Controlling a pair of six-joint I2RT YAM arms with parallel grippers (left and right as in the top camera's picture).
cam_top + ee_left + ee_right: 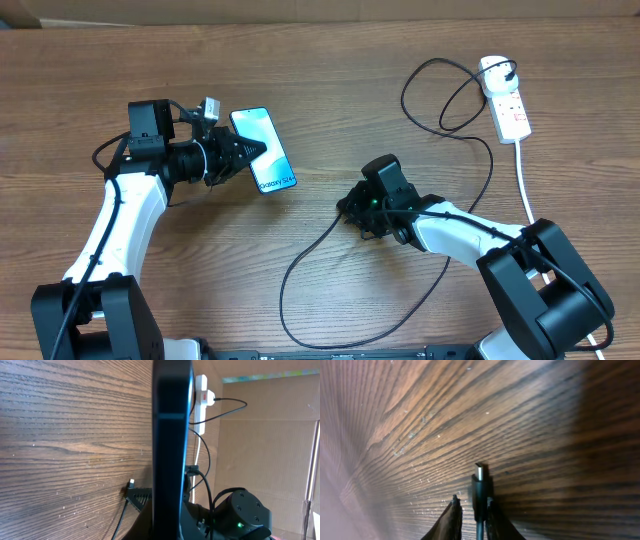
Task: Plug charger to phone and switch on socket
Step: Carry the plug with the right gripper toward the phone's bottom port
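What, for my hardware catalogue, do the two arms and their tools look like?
Both match: the left arm and right arm have smooth white links between chunky black joint housings, on black bases, with thin black cables running alongside. The left tool and right tool are black, with tapering fingers. A small green light glows on the right wrist housing. No markings are legible.

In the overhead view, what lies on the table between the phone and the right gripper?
Nothing: the overhead view shows only bare table between the phone and the right gripper. The charger trails away from it, not across.
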